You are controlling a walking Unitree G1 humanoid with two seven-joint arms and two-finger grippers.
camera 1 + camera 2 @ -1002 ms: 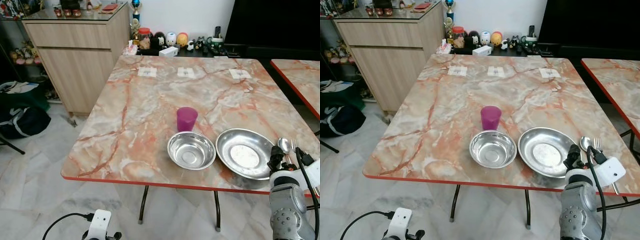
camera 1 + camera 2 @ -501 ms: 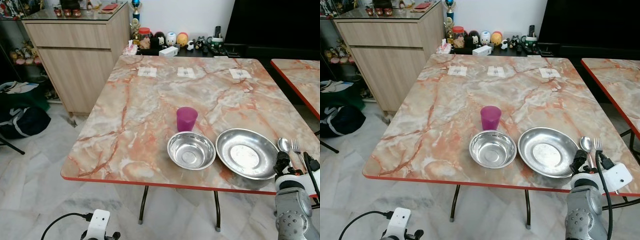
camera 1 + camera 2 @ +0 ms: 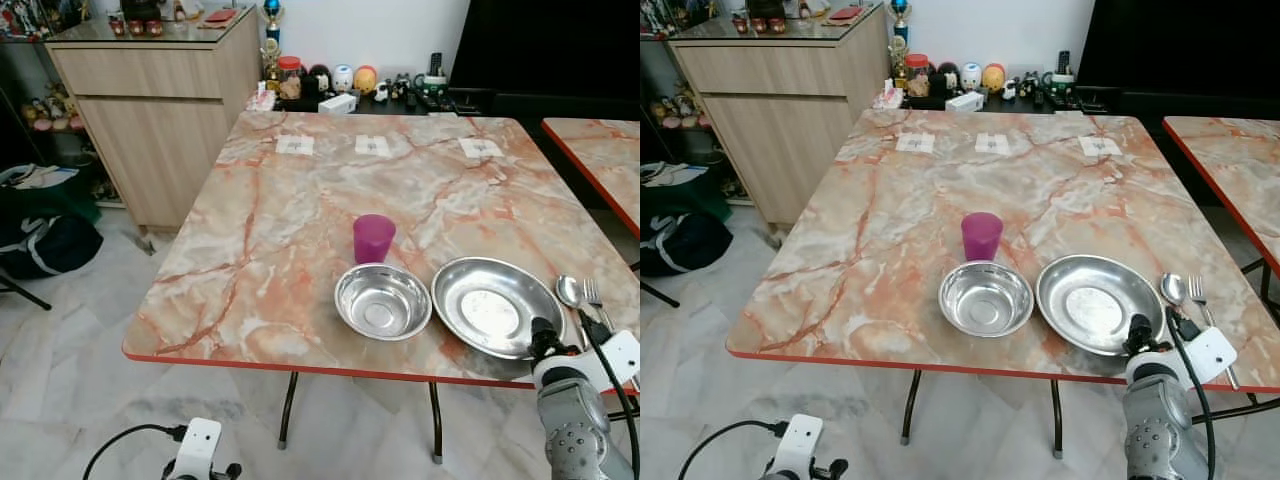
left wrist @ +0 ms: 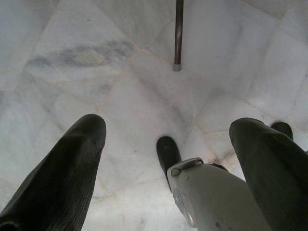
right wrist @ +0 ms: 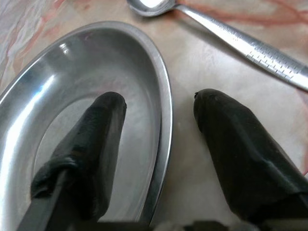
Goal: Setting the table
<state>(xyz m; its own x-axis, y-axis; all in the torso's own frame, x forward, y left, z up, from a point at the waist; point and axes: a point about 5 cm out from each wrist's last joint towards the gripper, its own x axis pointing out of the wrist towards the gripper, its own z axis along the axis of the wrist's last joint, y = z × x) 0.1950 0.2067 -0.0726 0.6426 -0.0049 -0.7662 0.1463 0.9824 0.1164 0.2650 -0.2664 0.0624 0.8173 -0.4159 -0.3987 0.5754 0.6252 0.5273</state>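
Marble-look table [image 3: 300, 230] on pale tiled floor [image 3: 60, 330], wooden cabinet [image 3: 150, 110] beside

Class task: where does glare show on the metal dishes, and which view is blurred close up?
Left eye view: window glare whitens the plate and bowl. Right wrist view: the right end effector fingers are soft-focus, the spoon sharper.

On the table [image 3: 300, 215], the cup [image 3: 373, 238] stands just behind the bowl [image 3: 382, 301], the plate [image 3: 490, 305] lies right of the bowl, and the spoon [image 3: 567, 292] and fork [image 3: 592, 295] lie right of the plate.
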